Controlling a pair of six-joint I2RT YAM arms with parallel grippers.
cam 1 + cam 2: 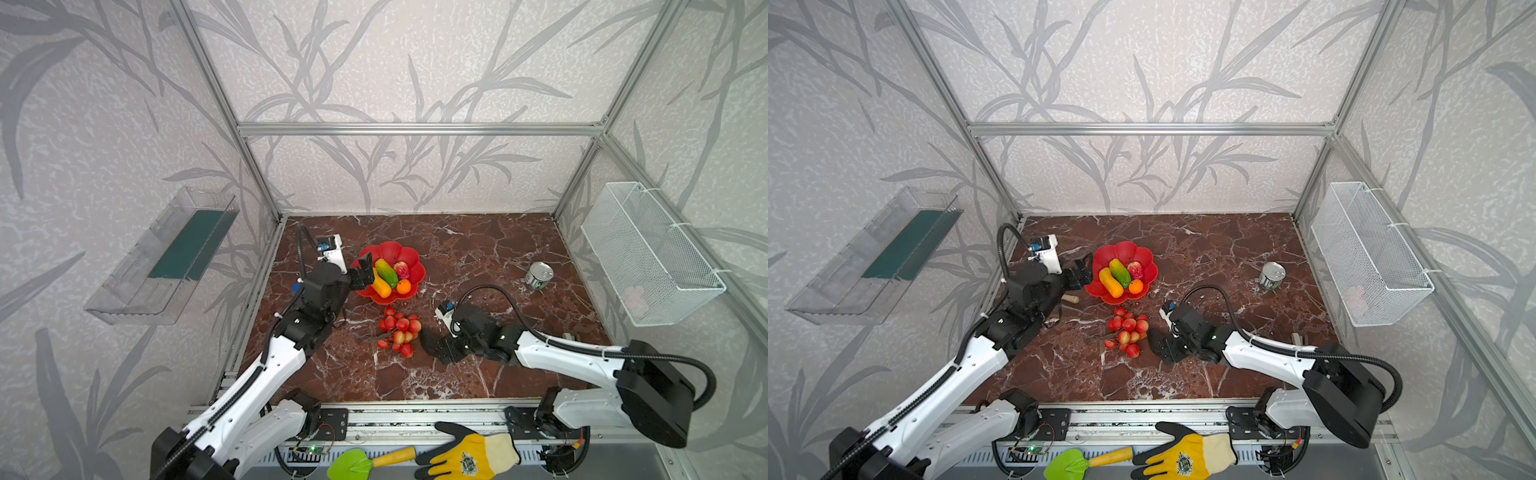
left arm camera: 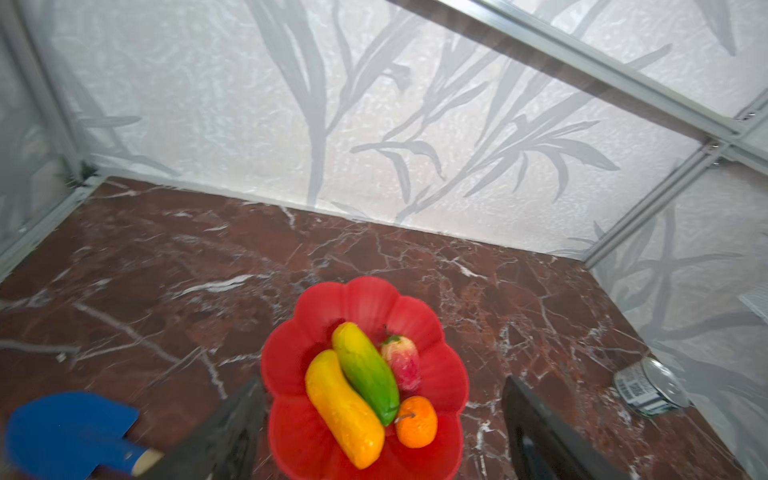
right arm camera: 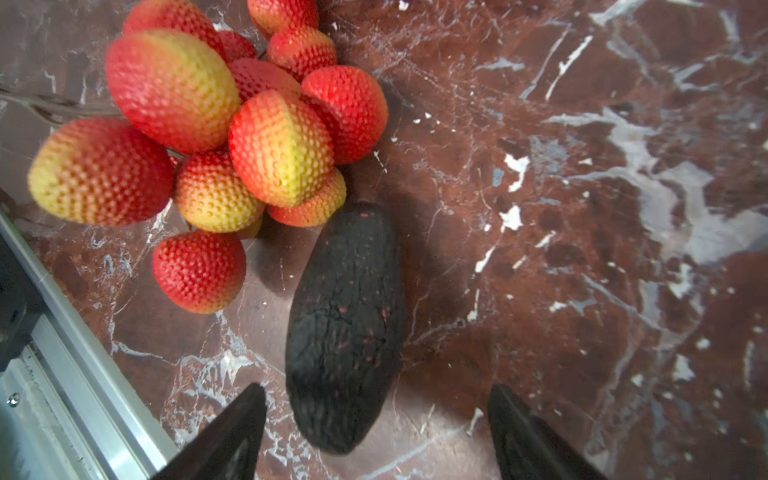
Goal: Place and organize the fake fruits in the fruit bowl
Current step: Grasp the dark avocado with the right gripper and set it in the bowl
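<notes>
The red scalloped fruit bowl (image 1: 388, 247) (image 1: 1125, 249) (image 2: 361, 291) holds an orange-yellow oblong (image 1: 380, 284) (image 2: 345, 409), a yellow-green oblong (image 1: 386, 272) (image 2: 365, 370), a red-green peach-like fruit (image 1: 401, 269) (image 2: 402, 361) and a tiny orange (image 1: 403, 286) (image 2: 416, 420). My left gripper (image 1: 365, 270) (image 2: 382, 381) hovers open and empty at the bowl's left edge. The red lychee bunch (image 1: 399, 330) (image 3: 208, 124) lies on the marble in front of the bowl. Beside it lies the dark avocado (image 1: 428, 341) (image 3: 347, 328). My right gripper (image 1: 442, 351) (image 3: 376, 388) stands open, its jaws either side of the avocado's near end without touching it.
A metal can (image 1: 539, 275) (image 2: 648, 388) stands at the right. A blue trowel (image 2: 70, 432) lies left of the bowl under my left arm. On the right wall hangs a white wire basket (image 1: 648, 253), on the left a clear shelf (image 1: 166, 257). A green trowel (image 1: 353, 463) and yellow glove (image 1: 469, 455) lie on the front rail.
</notes>
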